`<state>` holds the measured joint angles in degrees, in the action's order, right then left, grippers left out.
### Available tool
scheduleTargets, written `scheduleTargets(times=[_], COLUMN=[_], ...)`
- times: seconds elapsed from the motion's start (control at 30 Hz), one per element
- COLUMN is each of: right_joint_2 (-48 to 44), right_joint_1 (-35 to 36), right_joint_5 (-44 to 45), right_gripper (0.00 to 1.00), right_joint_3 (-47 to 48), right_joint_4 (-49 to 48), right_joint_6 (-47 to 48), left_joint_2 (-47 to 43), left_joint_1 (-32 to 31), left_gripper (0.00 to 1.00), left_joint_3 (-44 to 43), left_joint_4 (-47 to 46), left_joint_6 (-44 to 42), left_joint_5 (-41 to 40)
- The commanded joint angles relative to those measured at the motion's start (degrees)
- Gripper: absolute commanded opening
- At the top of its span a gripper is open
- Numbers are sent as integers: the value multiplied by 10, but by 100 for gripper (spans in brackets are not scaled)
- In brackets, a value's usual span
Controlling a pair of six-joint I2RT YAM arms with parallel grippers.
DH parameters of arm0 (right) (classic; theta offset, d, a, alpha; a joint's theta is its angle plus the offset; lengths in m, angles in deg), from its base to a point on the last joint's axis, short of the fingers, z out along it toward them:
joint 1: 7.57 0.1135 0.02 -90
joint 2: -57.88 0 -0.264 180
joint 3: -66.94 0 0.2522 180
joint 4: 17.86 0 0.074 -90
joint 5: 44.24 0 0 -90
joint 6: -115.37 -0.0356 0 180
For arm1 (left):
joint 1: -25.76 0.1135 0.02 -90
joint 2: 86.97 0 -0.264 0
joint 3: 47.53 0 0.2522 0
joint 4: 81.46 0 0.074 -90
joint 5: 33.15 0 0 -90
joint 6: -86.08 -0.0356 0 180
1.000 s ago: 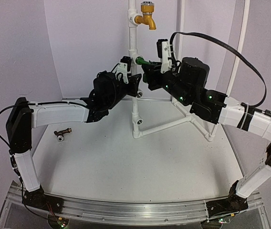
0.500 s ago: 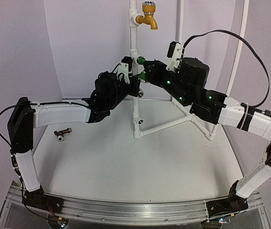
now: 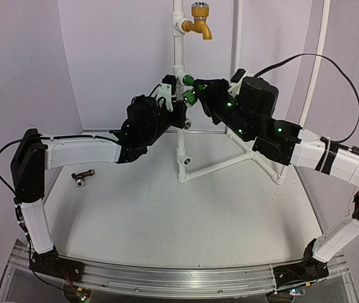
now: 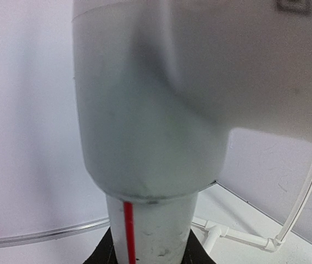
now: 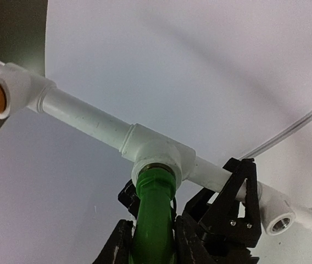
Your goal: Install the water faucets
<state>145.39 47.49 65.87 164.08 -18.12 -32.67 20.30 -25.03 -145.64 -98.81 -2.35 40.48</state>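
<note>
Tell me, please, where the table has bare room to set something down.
Bare: the wide near table between the arm bases and the white pipe stand, bordered left by the dark brown faucet. Crowded: up the stand, where left gripper and right gripper meet at the green faucet.

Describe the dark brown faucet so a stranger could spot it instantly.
Start at the white pipe stand in the middle of the table, then look left to the table surface below the left arm. The dark brown faucet lies there loose, alone; the yellow-orange faucet and green faucet sit up on the pipe.
</note>
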Motion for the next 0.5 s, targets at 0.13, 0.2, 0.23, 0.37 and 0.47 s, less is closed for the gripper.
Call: scheduleTargets(times=[0.13, 0.2, 0.23, 0.37, 0.47], right_joint_2=[6, 7, 8, 9, 4], right_joint_1=[-48, -49, -49, -49, -50], right_joint_5=[30, 25, 23, 16, 16], right_gripper=[0, 0, 0, 0, 0], right_joint_3=[5, 7, 7, 11, -2], right_joint_4=[-3, 0, 0, 4, 5], right_joint_6=[-282, -323, -346, -430, -512], left_joint_2=[24, 25, 26, 33, 39], left_joint_1=[-52, -52, -52, -52, -52], left_gripper=[0, 0, 0, 0, 0], left_joint_3=[7, 5, 5, -2, -7], left_joint_4=[88, 89, 89, 89, 89], left_joint_6=[-13, -11, -11, -15, -15], left_joint_5=[32, 29, 28, 18, 10])
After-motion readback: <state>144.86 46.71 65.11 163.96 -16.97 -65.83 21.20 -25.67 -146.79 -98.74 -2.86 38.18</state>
